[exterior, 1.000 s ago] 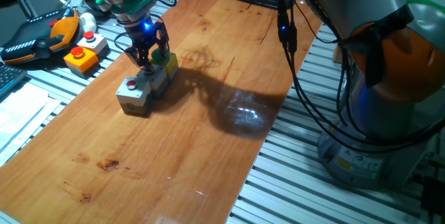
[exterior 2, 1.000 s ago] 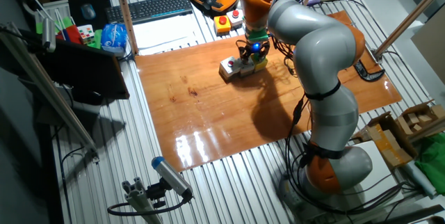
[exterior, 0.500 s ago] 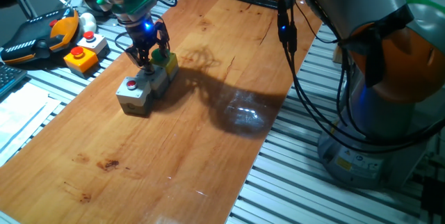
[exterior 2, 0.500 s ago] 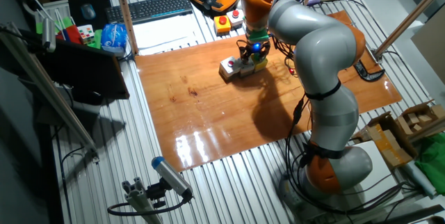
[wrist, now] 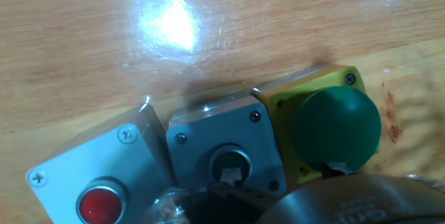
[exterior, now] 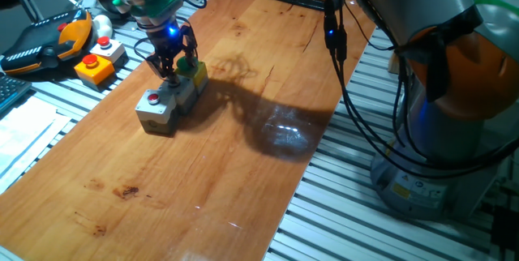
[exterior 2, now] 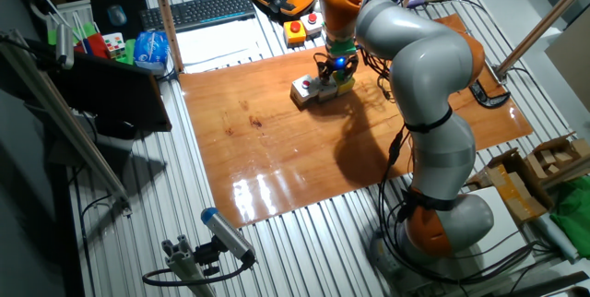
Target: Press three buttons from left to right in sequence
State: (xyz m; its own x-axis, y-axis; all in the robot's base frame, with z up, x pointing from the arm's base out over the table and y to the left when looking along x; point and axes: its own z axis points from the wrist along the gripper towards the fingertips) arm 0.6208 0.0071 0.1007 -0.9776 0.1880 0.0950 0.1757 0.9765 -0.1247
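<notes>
The three buttons are a row of joined boxes on the wooden board (exterior: 243,131). The grey box with the red button (exterior: 154,109) is nearest, the grey middle box (exterior: 182,95) follows, and the yellow box with the green button (exterior: 195,72) is farthest. My gripper (exterior: 168,70) hangs over the middle and yellow boxes, close to their tops; the row (exterior 2: 316,89) and gripper (exterior 2: 334,68) also show in the other fixed view. The hand view shows the red button (wrist: 101,203), the middle box (wrist: 226,147) with a dark button centre, and the green button (wrist: 336,128). No view shows the fingertips clearly.
An orange box with a big red button (exterior: 95,67) and a lone grey box with a red button (exterior: 108,49) stand off the board's left edge, beside a teach pendant (exterior: 45,42). Cables (exterior: 336,42) hang over the board's right side. The arm's base (exterior: 454,91) stands right.
</notes>
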